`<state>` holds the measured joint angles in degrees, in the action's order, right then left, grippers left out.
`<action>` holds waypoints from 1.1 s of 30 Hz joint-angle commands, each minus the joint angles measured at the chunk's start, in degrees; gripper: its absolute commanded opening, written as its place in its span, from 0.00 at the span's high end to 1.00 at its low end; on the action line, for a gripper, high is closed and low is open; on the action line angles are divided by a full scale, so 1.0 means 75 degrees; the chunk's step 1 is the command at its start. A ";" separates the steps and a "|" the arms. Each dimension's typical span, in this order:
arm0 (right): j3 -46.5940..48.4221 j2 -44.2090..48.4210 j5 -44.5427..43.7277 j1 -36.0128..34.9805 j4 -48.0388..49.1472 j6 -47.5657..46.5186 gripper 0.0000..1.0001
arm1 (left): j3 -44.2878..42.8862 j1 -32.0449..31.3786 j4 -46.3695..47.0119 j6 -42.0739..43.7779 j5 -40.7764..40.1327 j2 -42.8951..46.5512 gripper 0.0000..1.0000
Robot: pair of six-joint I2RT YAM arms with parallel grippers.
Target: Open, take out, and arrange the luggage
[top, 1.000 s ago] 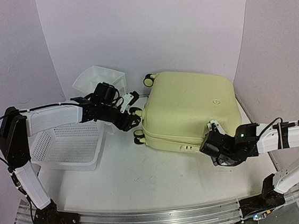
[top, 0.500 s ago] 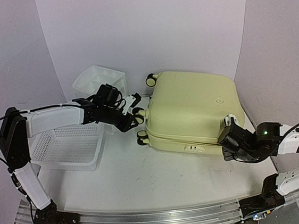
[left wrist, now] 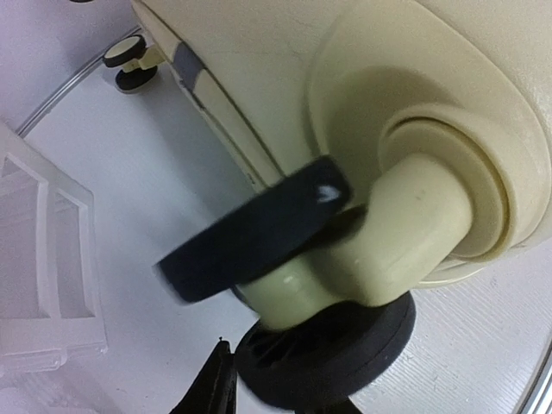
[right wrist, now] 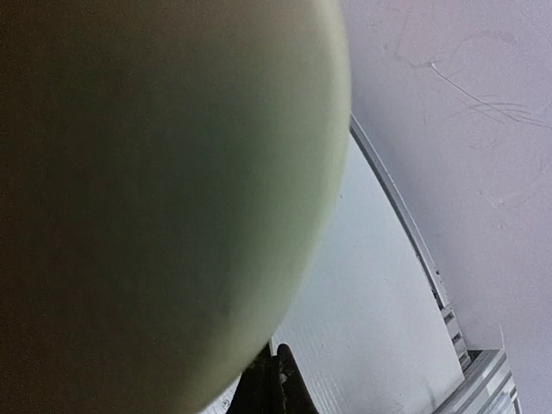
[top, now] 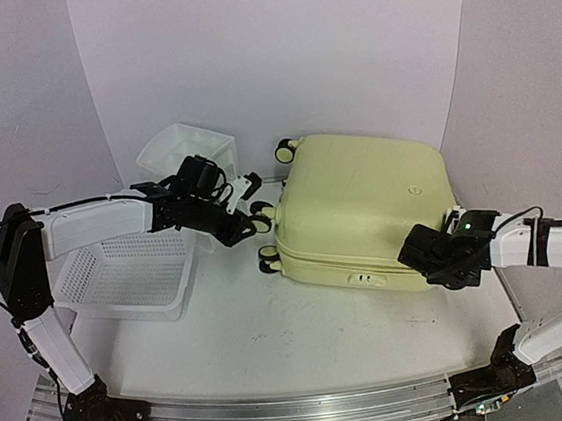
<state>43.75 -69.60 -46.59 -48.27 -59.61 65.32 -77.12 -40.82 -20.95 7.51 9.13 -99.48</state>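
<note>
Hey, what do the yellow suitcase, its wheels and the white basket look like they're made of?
The suitcase: probably hard moulded plastic, matte pale yellow, smooth and rigid with rounded edges. Its wheel: cream plastic fork with a black tyre, likely rubber or plastic. The basket: white plastic, moulded mesh walls.

The luggage [top: 360, 197] has a smooth, softly gleaming hard-plastic shell. Its wheel [left wrist: 259, 235] pairs a matt black tyre with a glossy cream plastic fork. Beside it are a white mesh-plastic basket [top: 127, 277] and a translucent plastic drawer unit [top: 179, 146] on the matt, finely ribbed worktop [top: 274, 337], whose near edge carries a brushed-metal rail [top: 282, 408].
</note>
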 commanded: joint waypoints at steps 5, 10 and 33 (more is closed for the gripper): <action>0.0173 -0.0097 -0.1856 0.0517 -0.2131 0.1282 1.00 | -0.0252 0.0515 0.0608 -0.0356 -0.0913 0.0656 0.88; -0.0533 0.1102 -0.0877 0.0913 0.0367 -0.1223 1.00 | -0.0264 0.0521 0.0569 -0.0380 -0.0703 0.0670 0.88; 0.2498 0.2211 0.3339 0.1436 -0.0839 -0.5166 0.02 | 0.0437 0.0119 0.0636 -0.1942 0.4116 0.1911 0.37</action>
<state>55.81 -49.82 -22.52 -37.95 -66.41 36.45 -75.11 -37.32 -18.94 -3.53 34.57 -87.26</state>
